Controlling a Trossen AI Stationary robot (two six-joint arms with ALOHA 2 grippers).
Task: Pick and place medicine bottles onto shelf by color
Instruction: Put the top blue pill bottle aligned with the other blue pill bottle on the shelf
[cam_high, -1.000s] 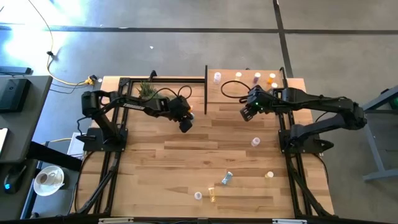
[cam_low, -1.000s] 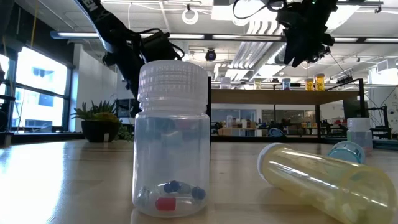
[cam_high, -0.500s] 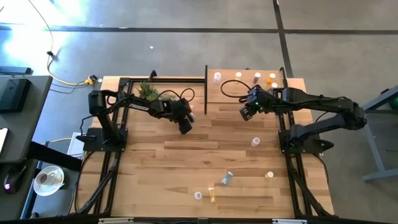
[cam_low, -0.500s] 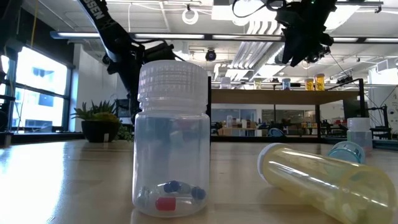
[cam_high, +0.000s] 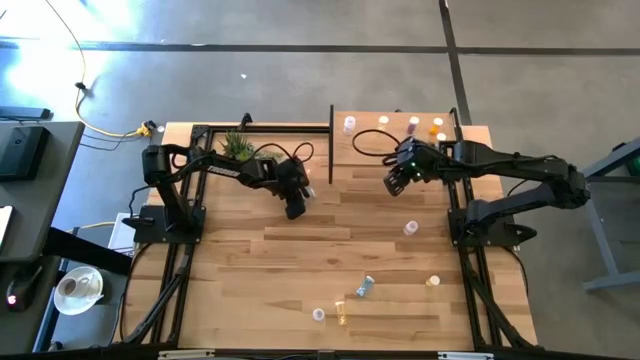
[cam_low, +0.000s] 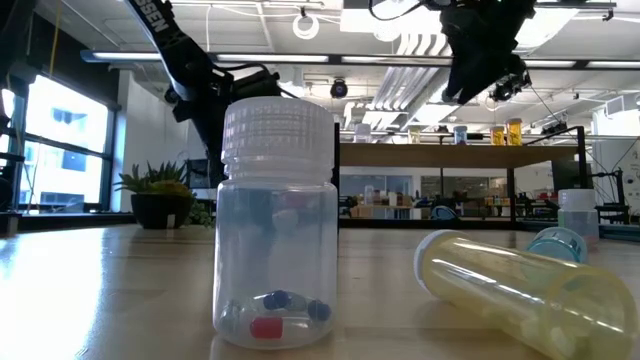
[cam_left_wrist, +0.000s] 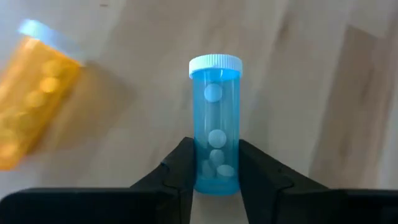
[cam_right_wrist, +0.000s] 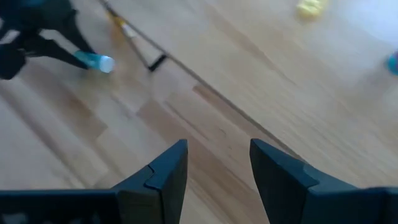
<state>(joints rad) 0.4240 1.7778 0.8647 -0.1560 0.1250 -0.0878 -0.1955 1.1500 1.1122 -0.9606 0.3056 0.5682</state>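
My left gripper (cam_high: 296, 208) is over the table left of the shelf (cam_high: 470, 150), shut on a pale blue medicine bottle (cam_left_wrist: 215, 118) with a white cap. The right wrist view shows this bottle (cam_right_wrist: 94, 61) sticking out of the dark fingers. An orange bottle (cam_left_wrist: 31, 93) lies on the wood beside it. My right gripper (cam_high: 393, 184) hovers open by the shelf's near edge, with nothing between its fingers (cam_right_wrist: 214, 168). Several bottles stand on the shelf, among them a white one (cam_high: 349, 124) and an orange one (cam_high: 437, 124). My left gripper pinches the blue bottle's bottom end (cam_left_wrist: 216, 177) between its two fingers. The bottle runs on along the fingers, with its white cap (cam_left_wrist: 215, 62) pointing away from them. Whether it lies on the table or hangs clear, I cannot tell.
Loose bottles lie on the near half of the table: a clear one (cam_high: 410, 228), a blue one (cam_high: 365, 286), a yellow one (cam_high: 341, 313) and a clear one (cam_low: 277, 225) close to the low camera. A potted plant (cam_high: 237, 145) stands at the far left.
My left arm has shifted its pose, while its gripper has stayed over nearly the same spot left of the shelf. My right gripper has drifted slightly toward the table's left.
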